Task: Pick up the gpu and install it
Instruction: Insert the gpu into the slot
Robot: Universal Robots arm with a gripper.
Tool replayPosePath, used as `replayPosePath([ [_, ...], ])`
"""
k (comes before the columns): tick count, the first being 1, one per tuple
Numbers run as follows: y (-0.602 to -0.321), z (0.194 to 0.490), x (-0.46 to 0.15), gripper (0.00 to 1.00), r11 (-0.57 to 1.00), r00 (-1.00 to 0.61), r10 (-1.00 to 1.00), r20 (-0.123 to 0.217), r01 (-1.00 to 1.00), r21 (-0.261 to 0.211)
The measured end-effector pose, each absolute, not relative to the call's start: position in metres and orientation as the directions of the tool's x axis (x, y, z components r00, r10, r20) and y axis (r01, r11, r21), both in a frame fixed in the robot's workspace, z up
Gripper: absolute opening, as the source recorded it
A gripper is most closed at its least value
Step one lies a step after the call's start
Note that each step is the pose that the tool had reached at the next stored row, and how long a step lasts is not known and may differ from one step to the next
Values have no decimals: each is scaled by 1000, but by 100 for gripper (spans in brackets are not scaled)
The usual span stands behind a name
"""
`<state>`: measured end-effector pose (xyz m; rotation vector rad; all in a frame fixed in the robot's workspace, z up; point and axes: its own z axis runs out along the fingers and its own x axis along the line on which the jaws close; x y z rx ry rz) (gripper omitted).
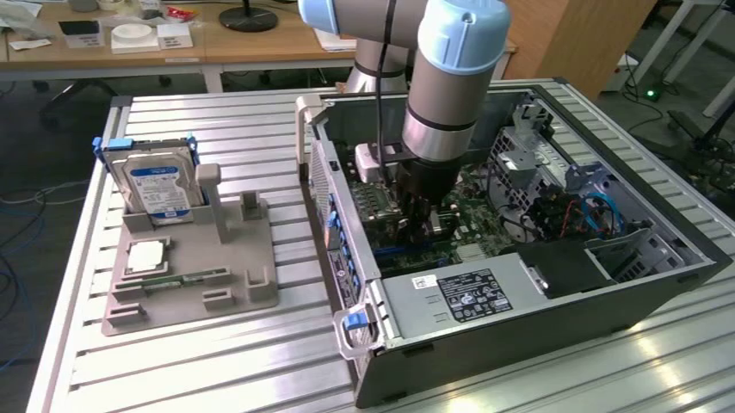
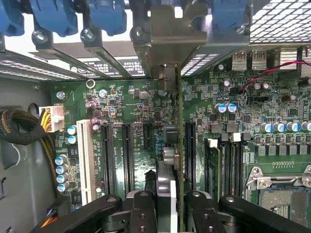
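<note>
In the wrist view the gpu (image 2: 178,141) appears edge-on as a thin dark card. Its silvery end bracket (image 2: 170,43) reaches up to the case's rear slot openings. My gripper (image 2: 167,196) is shut on the card, with a black finger (image 2: 143,206) on either side. The card stands upright over the green motherboard (image 2: 121,107), in line with the black expansion slots (image 2: 129,155); I cannot tell whether its edge is seated. In the exterior view my gripper (image 1: 419,222) is lowered deep inside the open computer case (image 1: 517,335), above the motherboard.
A grey fixture (image 1: 189,275) on the slatted table holds a silver hard drive (image 1: 161,185), a processor chip (image 1: 147,256) and a green memory stick (image 1: 184,280). Inside the case are a power supply (image 1: 460,297), cable bundles (image 2: 19,128) and drive cages. Desks stand behind the table.
</note>
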<state>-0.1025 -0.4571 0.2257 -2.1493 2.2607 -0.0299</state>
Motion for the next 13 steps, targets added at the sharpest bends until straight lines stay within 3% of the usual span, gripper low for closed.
replayPosePath([
  [13, -457, 223, -102, 28, 51, -50, -999, -3, -998, -29],
])
